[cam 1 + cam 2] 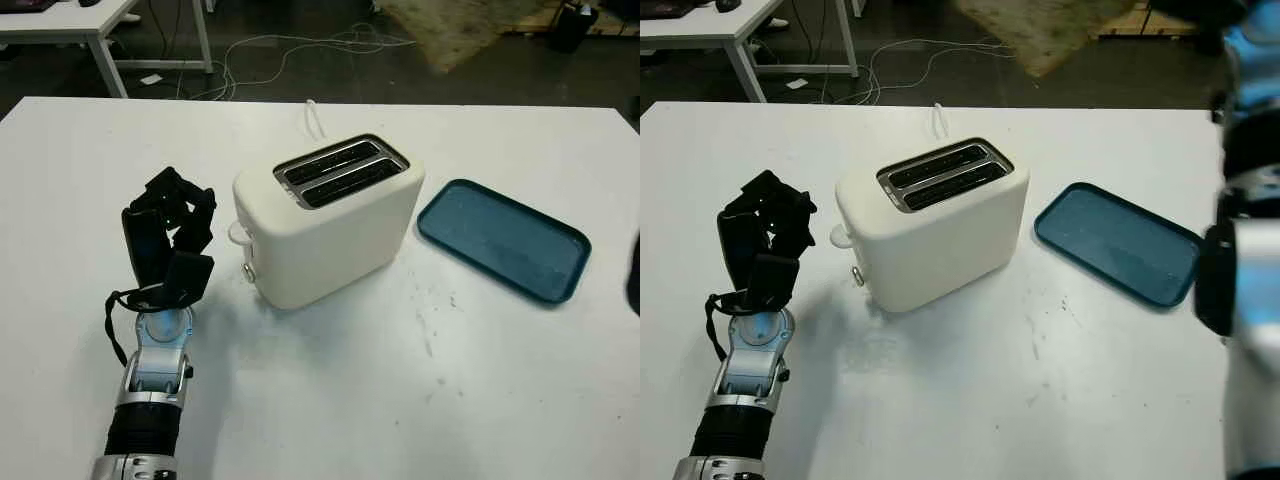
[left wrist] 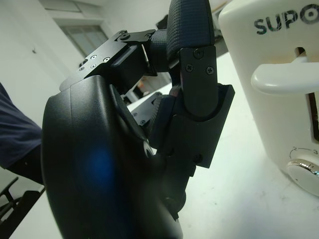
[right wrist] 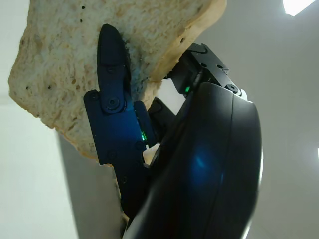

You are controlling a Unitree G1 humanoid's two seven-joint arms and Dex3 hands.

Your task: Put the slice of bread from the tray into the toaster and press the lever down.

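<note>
On the white table point(image 1: 480, 360) sits the toaster point(image 1: 330, 225), both slots up — its lever point(image 2: 284, 79) and dial point(image 2: 304, 172) face the left hand point(image 1: 168, 240), which is just beside that end with fingers curled, holding nothing. Right of the toaster lies the blue tray point(image 1: 503, 238). Right hand point(image 3: 164, 164) is clamped on the bread slice point(image 3: 75, 59) — one finger point(image 3: 112, 55) across its face.

The toaster point(image 2: 279, 79) bears dark printed letters "SUPO", cut off at the picture's edge.
</note>
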